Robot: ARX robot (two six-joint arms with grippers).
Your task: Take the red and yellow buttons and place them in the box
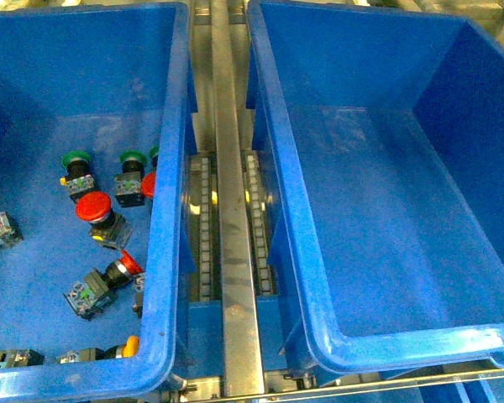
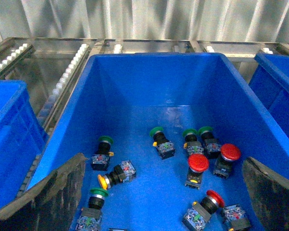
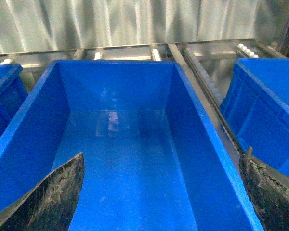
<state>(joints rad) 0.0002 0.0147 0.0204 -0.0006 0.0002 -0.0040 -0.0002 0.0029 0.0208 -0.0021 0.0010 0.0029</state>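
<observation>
A metal rail, flanked by roller strips, is seen in the front view with a blue bin set on either side of it. The box is placed on the right of the rail. It is deep and glossy, its floor is bare, and a second rim is shown under its near edge. A second blue bin is placed on the left of the rail, and every push button is held in it.

Only part of that bin's floor is covered by the front view. Of the red push buttons, one is seen with its cap turned up, near the wall that faces the rail. Another is laid on its side closer to that wall, and a third is half hidden by the rim. A yellow push button is caught, at the near edge. Four green push buttons are seen farther back.

The tools are shown only in the wrist views. In the left wrist view most of the bin floor is revealed. The three red push buttons are grouped together, and the yellow push button is laid on its side well apart from them. Five green push buttons are counted. The left tool is held released over this bin, its dark, worn fingers spread wide and grasping nothing.

In the right wrist view the right tool is likewise released, over the box.
</observation>
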